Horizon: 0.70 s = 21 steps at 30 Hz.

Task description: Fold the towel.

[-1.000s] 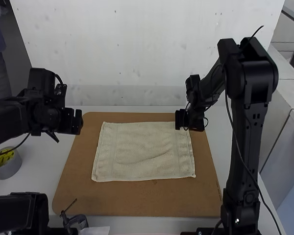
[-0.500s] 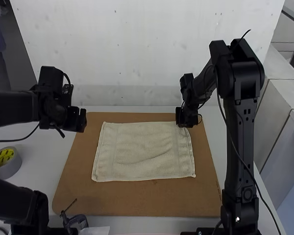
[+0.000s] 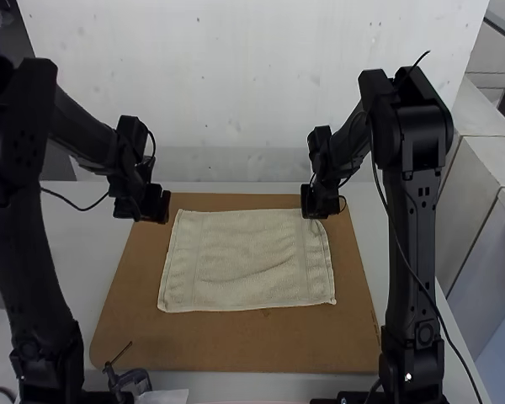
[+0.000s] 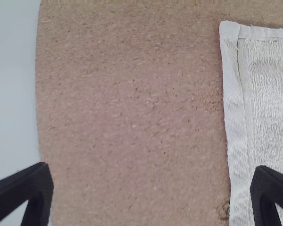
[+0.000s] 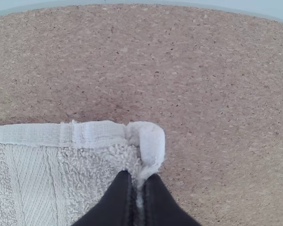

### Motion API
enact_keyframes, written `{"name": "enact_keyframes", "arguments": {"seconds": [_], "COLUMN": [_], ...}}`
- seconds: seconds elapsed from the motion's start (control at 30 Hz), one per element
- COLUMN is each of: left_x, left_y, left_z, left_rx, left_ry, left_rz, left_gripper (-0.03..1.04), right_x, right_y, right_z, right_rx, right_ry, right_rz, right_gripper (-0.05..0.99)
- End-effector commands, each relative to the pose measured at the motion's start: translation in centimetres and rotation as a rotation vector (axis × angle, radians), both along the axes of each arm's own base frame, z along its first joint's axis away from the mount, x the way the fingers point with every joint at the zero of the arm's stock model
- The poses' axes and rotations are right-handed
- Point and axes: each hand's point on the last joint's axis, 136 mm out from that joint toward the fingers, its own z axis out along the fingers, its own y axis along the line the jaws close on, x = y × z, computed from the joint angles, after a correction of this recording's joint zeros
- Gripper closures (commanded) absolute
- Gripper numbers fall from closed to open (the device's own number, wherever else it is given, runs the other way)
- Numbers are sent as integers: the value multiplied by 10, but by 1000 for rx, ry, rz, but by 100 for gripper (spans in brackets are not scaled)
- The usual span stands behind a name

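Clamp at the near edge of the board, towel spread flat mid-board, left gripper by the board's far-left corner, fingers wide, right gripper near its far-right corner, fingers pinching the towel's far-right corner.

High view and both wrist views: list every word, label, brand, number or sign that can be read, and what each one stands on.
No text can be read.
Board: faint marks near its right edge in the high view, too small to tell whether they are print.
Towel: no lettering seen on the parts that show.
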Motion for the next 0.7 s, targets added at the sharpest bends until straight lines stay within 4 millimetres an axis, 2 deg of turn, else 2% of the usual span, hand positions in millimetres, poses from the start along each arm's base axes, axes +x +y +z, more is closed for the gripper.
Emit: {"name": "enact_keyframes", "arguments": {"seconds": [0.0, 0.17, 0.43, 0.57, 0.67], "left_x": [27, 49, 71, 67, 57], "left_y": [-13, -25, -45, -46, -46], "left_z": [2, -9, -30, -52, -74], "left_rx": [-30, -46, -54, -35, -14], "left_ry": [-22, -19, -1, 87, 184], "left_rz": [42, 77, 81, 86, 87], "left_gripper": [8, 8, 8, 8, 21], "right_x": [-32, -36, -46, -47, -48], "right_y": [-39, -40, -35, -37, -39], "right_z": [-41, -38, -36, -34, -33], "right_rx": [-93, -82, -77, -72, -74], "right_ry": [122, 113, 114, 107, 98], "right_rz": [-57, -56, -30, -28, -23], "right_gripper": [92, 92, 92, 92, 92]}}
